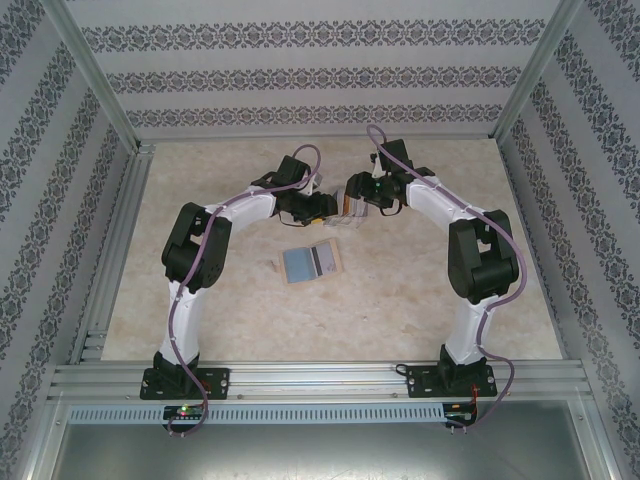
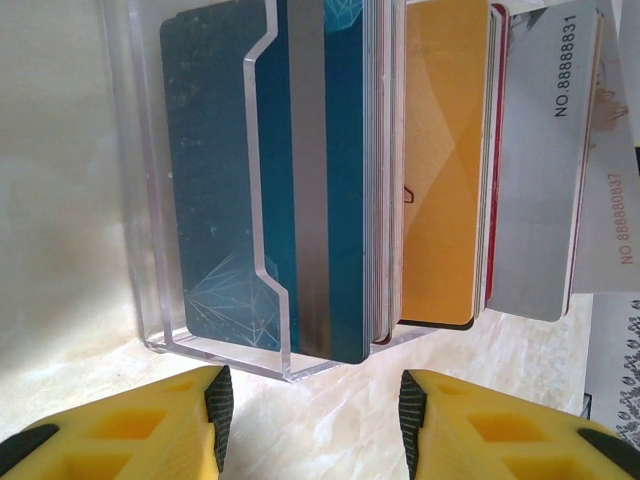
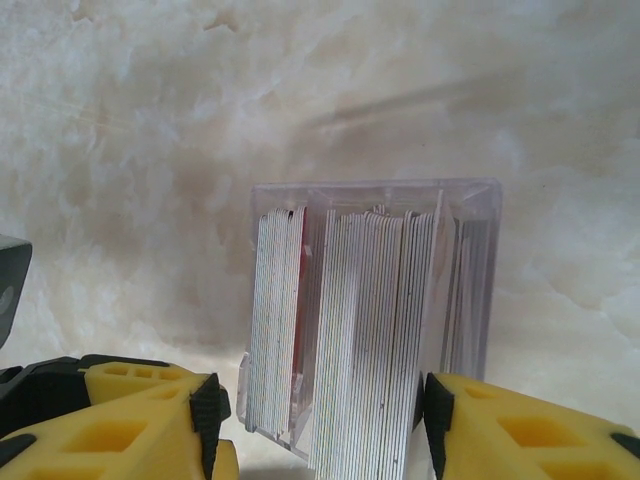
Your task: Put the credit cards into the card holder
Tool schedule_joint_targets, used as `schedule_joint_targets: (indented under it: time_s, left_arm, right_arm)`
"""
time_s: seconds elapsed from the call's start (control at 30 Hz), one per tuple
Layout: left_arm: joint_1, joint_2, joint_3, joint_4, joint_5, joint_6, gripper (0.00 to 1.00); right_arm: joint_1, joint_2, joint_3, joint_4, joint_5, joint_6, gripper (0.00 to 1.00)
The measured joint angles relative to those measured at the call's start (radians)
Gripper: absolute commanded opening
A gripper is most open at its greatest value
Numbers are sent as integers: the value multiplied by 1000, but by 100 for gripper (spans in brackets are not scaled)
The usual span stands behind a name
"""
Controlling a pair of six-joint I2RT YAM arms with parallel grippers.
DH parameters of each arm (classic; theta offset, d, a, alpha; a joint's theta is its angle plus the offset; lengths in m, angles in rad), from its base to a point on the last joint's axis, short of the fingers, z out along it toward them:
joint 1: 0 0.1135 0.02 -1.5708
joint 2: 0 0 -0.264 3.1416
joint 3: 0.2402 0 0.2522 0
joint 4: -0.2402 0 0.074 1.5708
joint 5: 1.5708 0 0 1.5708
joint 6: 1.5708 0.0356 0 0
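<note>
Right now the credit cards [image 2: 440,180] stand on edge, packed side by side in a clear tray [image 2: 150,200]: blue ones, then orange-yellow, then grey. In the top view the tray sits toward the far middle of the surface [image 1: 420,300], where the two arms meet. The card holder [image 1: 312,262] lies opened flat, grey-blue inside up, nearer the bases and between the arms, apart from the tray.

In the right wrist view the cards [image 3: 360,330] show edge-on. Their thin edges run away from the right gripper [image 3: 320,420], and the stack spans most of the gap between its jaws. That gripper is released and straddles the near end of the stack. One finger looks to be just at the outermost cards, while the other shows a sliver of surface before the tray wall [image 3: 470,200]. It is the better placed arm for a pick, I judge.

The left gripper [image 2: 310,420] is also released, with nothing between its jaws. It sits just short of the tray's open corner, looking at the card faces, whose long sides point away from it.

The tight packing leaves little room to single out one card. Around the tray and the holder the surface offers free room, and the enclosure walls are well apart.
</note>
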Motion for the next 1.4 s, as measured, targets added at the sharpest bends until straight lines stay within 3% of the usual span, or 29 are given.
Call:
schedule_joint_targets:
  time_s: [0.73,1.4]
  left_arm:
    - [-1,0,-4,5,0,-6,50]
    - [-2,-28,-70,27,-3,-16,50]
  right_arm:
    - [-36,-6,-40,5,3,-18,12]
    - [-56,-103,-78,6,3,-19,7]
